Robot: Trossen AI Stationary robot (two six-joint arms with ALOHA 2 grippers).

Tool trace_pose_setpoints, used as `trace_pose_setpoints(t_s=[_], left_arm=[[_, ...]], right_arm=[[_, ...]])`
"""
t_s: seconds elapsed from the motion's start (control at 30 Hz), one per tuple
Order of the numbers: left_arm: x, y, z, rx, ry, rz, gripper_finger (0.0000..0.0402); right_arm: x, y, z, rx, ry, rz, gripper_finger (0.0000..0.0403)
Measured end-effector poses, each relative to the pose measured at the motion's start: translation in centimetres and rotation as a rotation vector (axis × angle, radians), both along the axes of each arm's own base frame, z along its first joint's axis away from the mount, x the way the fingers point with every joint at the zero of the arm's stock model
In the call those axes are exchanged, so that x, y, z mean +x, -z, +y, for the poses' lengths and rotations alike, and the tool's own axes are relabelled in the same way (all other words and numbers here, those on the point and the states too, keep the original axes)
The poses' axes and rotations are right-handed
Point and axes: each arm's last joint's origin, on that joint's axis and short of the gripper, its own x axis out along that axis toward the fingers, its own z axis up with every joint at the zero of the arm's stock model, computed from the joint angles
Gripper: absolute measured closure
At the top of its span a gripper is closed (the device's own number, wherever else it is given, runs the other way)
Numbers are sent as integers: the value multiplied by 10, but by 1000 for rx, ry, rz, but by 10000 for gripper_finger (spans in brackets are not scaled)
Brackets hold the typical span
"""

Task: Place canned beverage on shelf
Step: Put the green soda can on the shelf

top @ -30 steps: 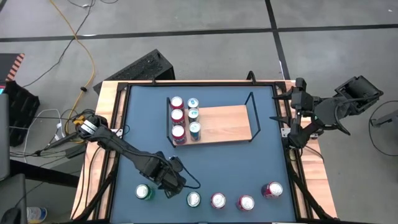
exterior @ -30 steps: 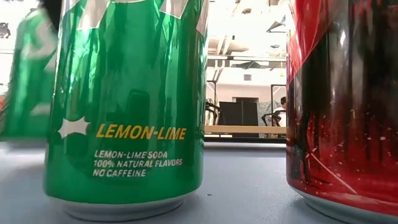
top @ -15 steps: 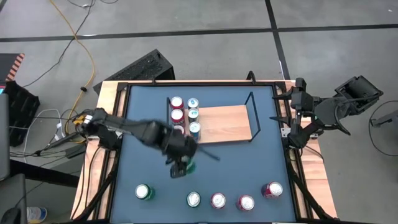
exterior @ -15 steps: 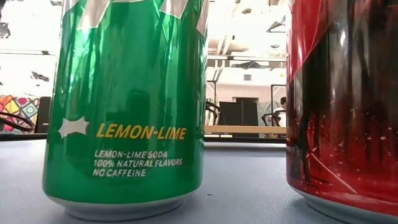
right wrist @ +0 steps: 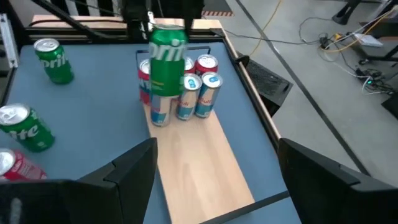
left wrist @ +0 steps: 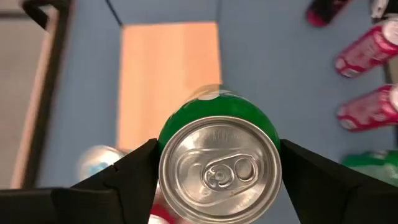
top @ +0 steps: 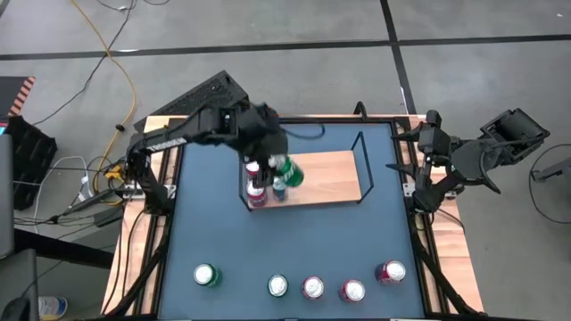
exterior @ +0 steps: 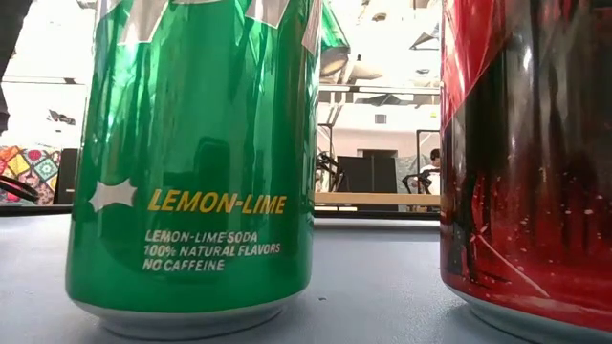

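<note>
My left gripper [left wrist: 217, 177] is shut on a green lemon-lime can [top: 290, 171] and holds it over the shelf [top: 326, 176], a light-wood board with black wire end frames. In the right wrist view the can [right wrist: 168, 59] hangs above several cans [right wrist: 186, 93] that stand at the shelf's left end. My right gripper [right wrist: 217, 180] waits at the table's right edge, open, with nothing between its fingers. My left gripper pinches the green can's upper side wall [left wrist: 166, 163] between its two fingers [left wrist: 134, 177], one on each side just below the top rim. The fingers come from above, slanting down. The can hangs tilted below them, lifted clear of the shelf and the cans on it.
Along the table's near edge stand a green can [top: 206, 275], another green one [top: 277, 285] and three red cans [top: 353, 290]. In the low view a green can [exterior: 191, 162] and a red can [exterior: 526, 162] fill the foreground. The shelf's right part [left wrist: 168, 74] is bare board.
My left gripper has carried the green can from the table's near left part, up and toward the far edge and the right, until it is over the shelf. The wrist has rolled on the way. The can has stayed lifted clear throughout.
</note>
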Motion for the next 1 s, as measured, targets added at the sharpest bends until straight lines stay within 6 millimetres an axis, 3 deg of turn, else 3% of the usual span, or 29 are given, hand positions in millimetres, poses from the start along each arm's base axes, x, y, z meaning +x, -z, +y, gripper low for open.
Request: trace_pose_setpoints(t_s=[0.3,0.47,0.8,1.0], left_arm=[[5,-7,60,174,37,-139,130],[18,13,85,184,92,-103,130],[51,64,103,253,236,40,123],[64,91,107,259,265,128,121]], right_arm=[[0,-1,-1,-11,41,-23,85],[0,-1,-1,-6,46,-26,85],[0,-1,-2,-6,63,-36,85],[7,9,0,-39,90,4,85]])
